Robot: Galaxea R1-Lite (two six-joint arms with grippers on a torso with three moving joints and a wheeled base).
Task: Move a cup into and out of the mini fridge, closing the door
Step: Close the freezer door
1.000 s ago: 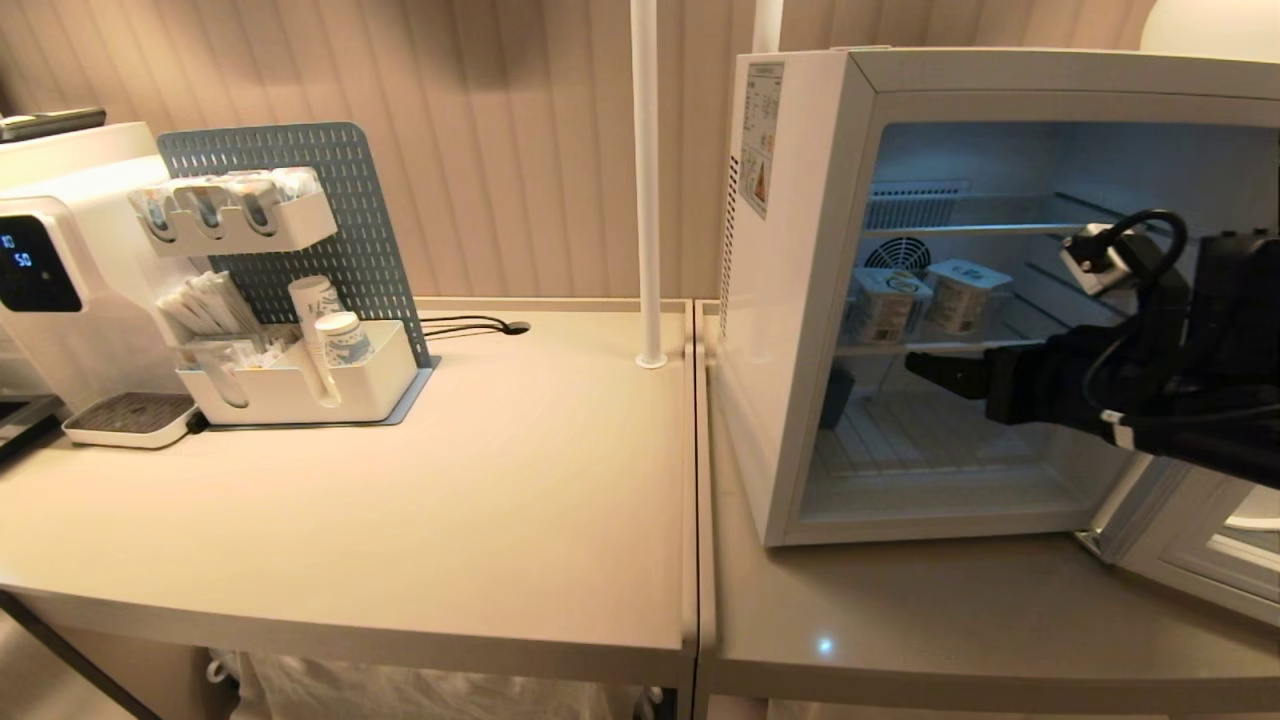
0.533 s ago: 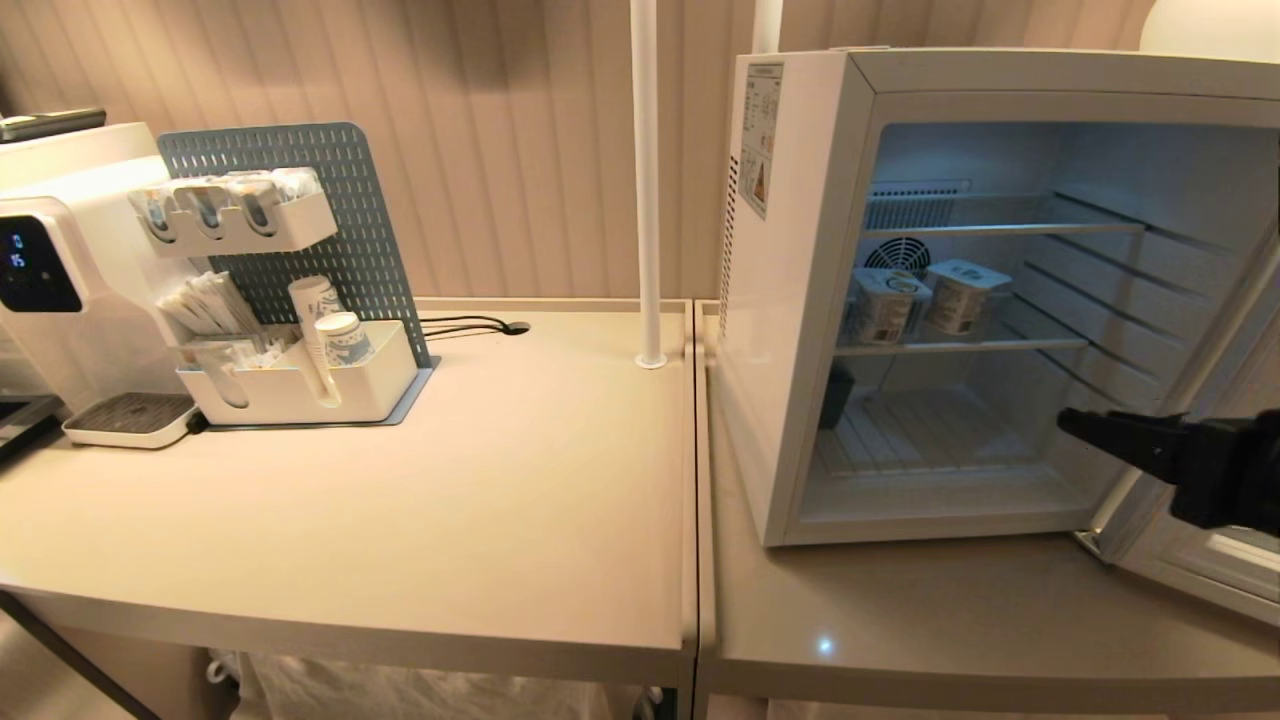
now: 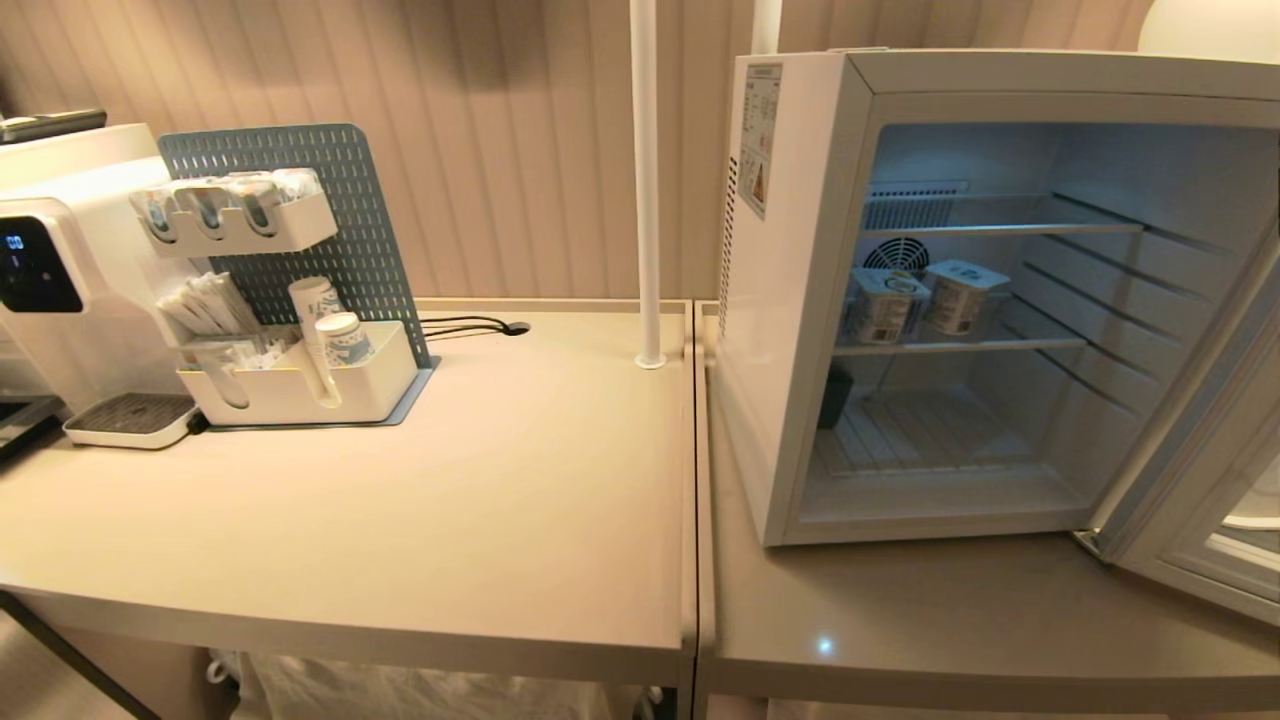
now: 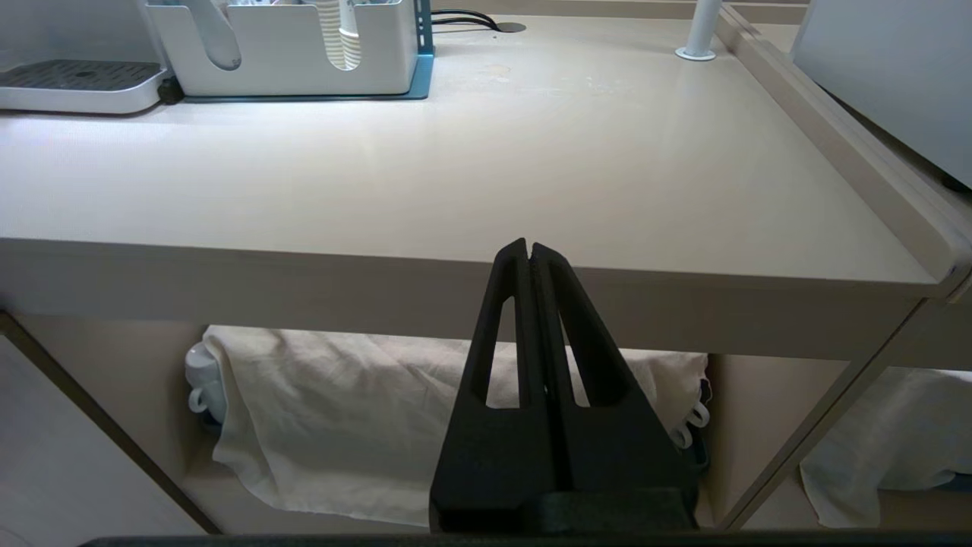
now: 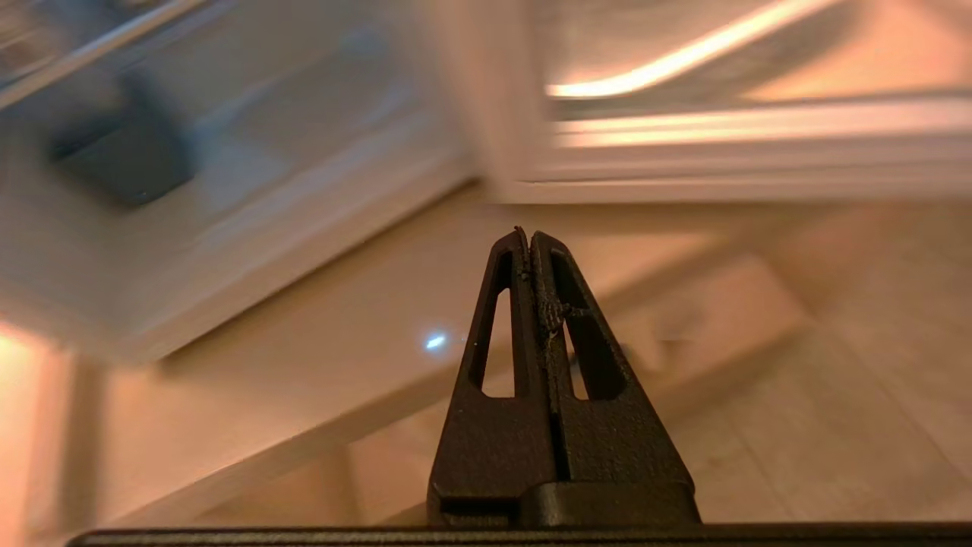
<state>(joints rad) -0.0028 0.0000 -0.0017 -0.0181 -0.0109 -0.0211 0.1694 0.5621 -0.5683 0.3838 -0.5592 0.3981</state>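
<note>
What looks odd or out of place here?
The mini fridge stands with its door swung wide open, the two cups on its middle shelf exposed. Nothing looks spilled or damaged.

A drinks corner of an office or café is suggested: a water machine (image 3: 50, 290), a pegboard organiser (image 3: 290, 280) stocked with paper cups (image 3: 318, 310) and sachets, and a mini fridge (image 3: 800, 300) are set on beige tables (image 3: 450, 500).

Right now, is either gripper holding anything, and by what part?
Nothing is held. The left gripper and the right gripper are both shut on nothing.
</note>
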